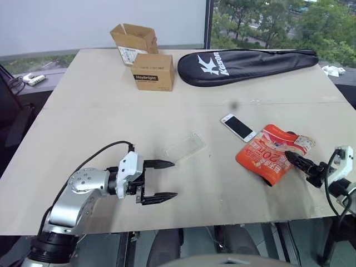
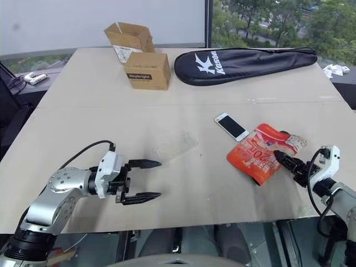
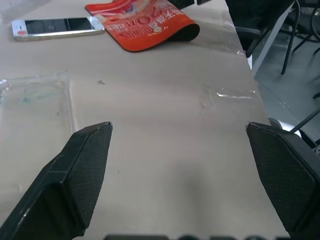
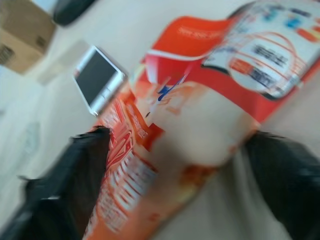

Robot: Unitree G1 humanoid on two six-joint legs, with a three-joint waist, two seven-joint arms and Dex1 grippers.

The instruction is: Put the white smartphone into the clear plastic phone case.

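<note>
The white smartphone point(image 1: 238, 127) lies beside the orange snack pouch point(image 1: 270, 154) near the counter's point(image 1: 83, 133) right edge. The clear plastic phone case point(image 1: 183, 147) lies mid-counter. The left hand point(image 1: 160, 180) is released by the case; the right hand point(image 4: 175, 180) is spread around the pouch.

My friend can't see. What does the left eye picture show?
A white smartphone lies on the table beside an orange snack pouch. The clear phone case sits apart, just ahead of the open left gripper. The right gripper reaches over the pouch.

Soft, even daylight enters from the windows behind the pale wooden tabletop point(image 1: 167, 111); shadows are faint. The right wrist view is motion-blurred.
</note>
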